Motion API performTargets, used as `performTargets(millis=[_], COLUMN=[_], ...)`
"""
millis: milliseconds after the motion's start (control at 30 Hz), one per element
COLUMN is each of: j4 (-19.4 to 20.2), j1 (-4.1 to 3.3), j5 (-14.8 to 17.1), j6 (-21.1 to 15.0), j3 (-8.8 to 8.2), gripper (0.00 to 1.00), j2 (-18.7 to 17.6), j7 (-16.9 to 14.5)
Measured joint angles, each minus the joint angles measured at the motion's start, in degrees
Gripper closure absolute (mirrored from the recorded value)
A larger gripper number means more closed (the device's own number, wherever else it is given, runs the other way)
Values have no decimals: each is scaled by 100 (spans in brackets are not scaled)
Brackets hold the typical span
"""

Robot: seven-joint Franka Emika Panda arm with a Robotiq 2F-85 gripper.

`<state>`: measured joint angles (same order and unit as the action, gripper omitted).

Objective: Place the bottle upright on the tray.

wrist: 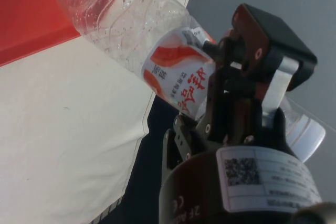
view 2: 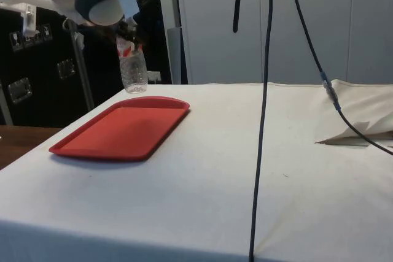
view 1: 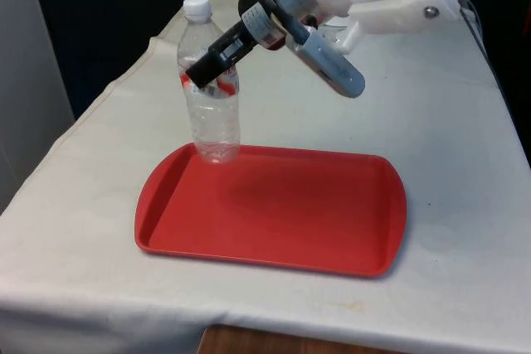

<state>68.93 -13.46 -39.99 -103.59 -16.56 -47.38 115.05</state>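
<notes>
Because it needs to land standing, I'm pinching the bottle (view 1: 212, 89) at its label with my pincer (view 1: 207, 74), upright over the tray's (view 1: 274, 264) far-left corner.

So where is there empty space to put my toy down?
Nearly all of the red tray is bare; only its far corner on the front view's left is crowded, where the gripper holds the bottle. The white cloth is also bare beside the tray on the front view's right.
</notes>
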Motion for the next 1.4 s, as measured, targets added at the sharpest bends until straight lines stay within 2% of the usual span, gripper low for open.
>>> performTargets(millis=[500, 867, 1400], j4=[17, 11, -57], j1=[0, 0, 0], j5=[-86, -103, -103], j6=[23, 17, 6], j3=[46, 115, 126], gripper=[100, 100, 100], j2=[-17, -178, -367], j7=[69, 218, 321])
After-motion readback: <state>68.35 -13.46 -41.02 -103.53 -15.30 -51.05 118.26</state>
